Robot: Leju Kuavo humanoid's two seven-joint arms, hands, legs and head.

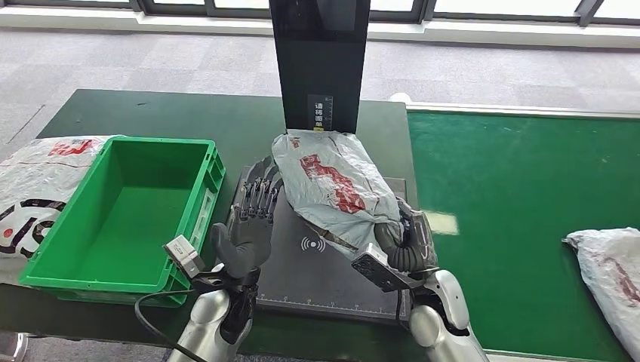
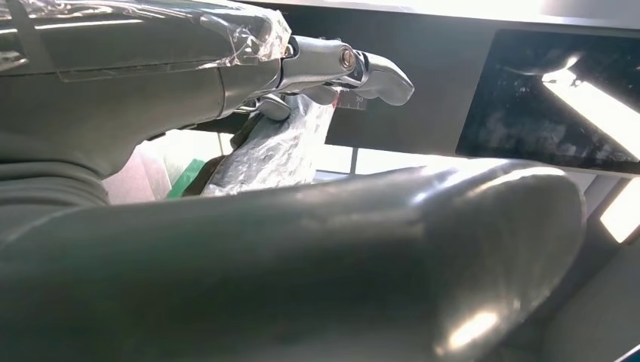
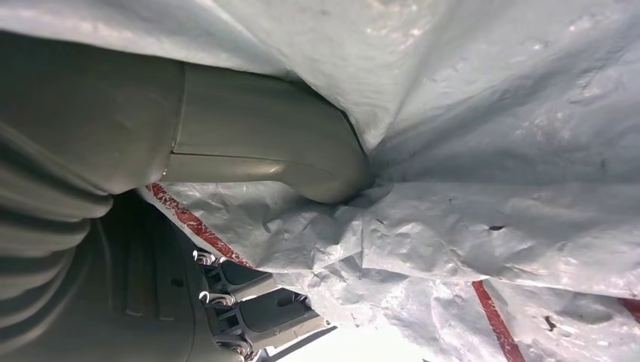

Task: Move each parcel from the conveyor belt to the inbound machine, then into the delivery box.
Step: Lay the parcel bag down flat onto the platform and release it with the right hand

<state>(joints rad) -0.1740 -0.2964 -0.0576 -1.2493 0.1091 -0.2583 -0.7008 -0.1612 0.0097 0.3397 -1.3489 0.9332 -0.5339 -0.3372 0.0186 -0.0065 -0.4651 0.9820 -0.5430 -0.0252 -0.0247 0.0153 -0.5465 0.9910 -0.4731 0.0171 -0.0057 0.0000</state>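
A grey plastic parcel (image 1: 332, 181) with red print lies across the dark inbound machine plate (image 1: 317, 275), its far end against the black upright scanner (image 1: 321, 64). My right hand (image 1: 400, 241) grips the parcel's near right end; in the right wrist view the thumb (image 3: 264, 151) presses into the crinkled bag (image 3: 490, 226). My left hand (image 1: 253, 219) stands upright at the parcel's left side, fingers straight and together, touching or nearly touching it. The left wrist view has the thumb (image 2: 302, 271) close up and the parcel (image 2: 275, 151) beyond the fingers (image 2: 340, 68).
The green delivery box (image 1: 128, 219) stands left of the machine, nothing inside it. Another parcel (image 1: 34, 188) lies left of the box. On the green conveyor belt (image 1: 513, 204) at the right, one more parcel (image 1: 611, 271) lies near the edge.
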